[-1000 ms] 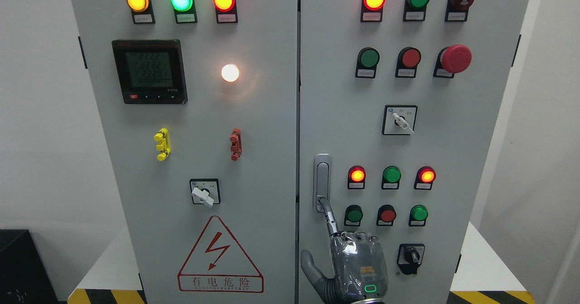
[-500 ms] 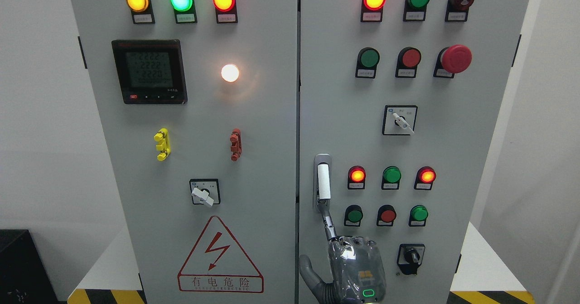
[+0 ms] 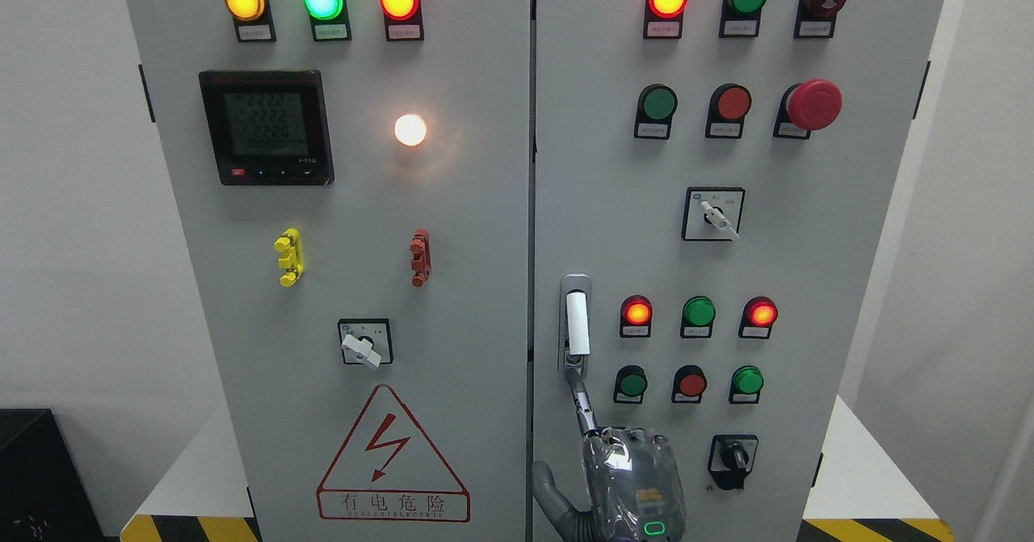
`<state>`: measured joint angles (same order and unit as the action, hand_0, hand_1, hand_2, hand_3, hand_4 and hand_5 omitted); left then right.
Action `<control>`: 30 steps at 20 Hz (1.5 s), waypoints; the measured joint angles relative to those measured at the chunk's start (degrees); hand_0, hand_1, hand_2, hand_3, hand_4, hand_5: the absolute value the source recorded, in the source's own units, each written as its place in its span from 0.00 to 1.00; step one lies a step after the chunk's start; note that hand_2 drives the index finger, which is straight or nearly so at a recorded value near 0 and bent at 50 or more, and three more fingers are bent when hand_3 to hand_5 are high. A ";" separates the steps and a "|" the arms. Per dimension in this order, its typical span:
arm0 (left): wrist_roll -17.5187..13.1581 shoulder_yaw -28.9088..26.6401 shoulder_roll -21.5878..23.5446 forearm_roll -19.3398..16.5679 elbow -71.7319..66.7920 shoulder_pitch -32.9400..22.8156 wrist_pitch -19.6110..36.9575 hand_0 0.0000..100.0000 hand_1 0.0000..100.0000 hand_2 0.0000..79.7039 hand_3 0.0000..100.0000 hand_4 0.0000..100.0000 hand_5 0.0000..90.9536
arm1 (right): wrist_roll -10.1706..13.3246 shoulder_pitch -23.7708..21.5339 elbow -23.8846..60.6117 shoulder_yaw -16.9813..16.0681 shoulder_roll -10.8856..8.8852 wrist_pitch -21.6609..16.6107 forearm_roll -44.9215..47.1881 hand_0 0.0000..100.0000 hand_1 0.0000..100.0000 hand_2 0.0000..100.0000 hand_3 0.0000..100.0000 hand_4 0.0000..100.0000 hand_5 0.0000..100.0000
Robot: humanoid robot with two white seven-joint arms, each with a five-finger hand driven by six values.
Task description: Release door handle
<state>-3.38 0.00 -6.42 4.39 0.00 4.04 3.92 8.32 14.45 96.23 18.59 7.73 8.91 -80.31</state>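
Observation:
The door handle (image 3: 576, 324) is a silver vertical latch on the left edge of the cabinet's right door (image 3: 775, 243). Its lever stands popped out and shows a white face. My right hand (image 3: 626, 469) comes up from the bottom edge just below the handle, back toward the camera. Its index finger (image 3: 583, 405) is stretched up, with the tip at the handle's lower end. The thumb sticks out to the left and the other fingers are curled. The hand holds nothing. The left arm is out of view.
The right door carries lit red and green lamps, a red mushroom stop button (image 3: 813, 104), and two rotary switches (image 3: 711, 213). The left door (image 3: 363, 243) has a meter (image 3: 266, 128), a switch and a warning triangle (image 3: 393, 455). White walls flank the cabinet.
The handle's lever has popped out, now showing a white face where it lay flush one second ago. My right hand has sunk a little, its index fingertip now just under the lever.

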 measured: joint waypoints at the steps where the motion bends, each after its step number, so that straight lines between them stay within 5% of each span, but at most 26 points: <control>1: 0.00 0.00 0.00 0.00 0.00 0.00 0.00 0.00 0.00 0.03 0.08 0.01 0.00 | 0.08 -0.04 -0.04 0.01 0.00 0.00 0.00 0.36 0.38 0.02 1.00 1.00 0.99; 30: -0.01 0.00 0.00 0.00 0.00 0.00 0.00 0.00 0.00 0.03 0.09 0.01 0.00 | 0.34 -0.14 2.60 0.02 -0.07 -0.04 -0.10 0.36 0.38 0.05 1.00 1.00 0.99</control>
<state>-3.39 0.00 -6.42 4.40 0.00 4.04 3.92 8.65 14.32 98.82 18.61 7.66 8.87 -80.41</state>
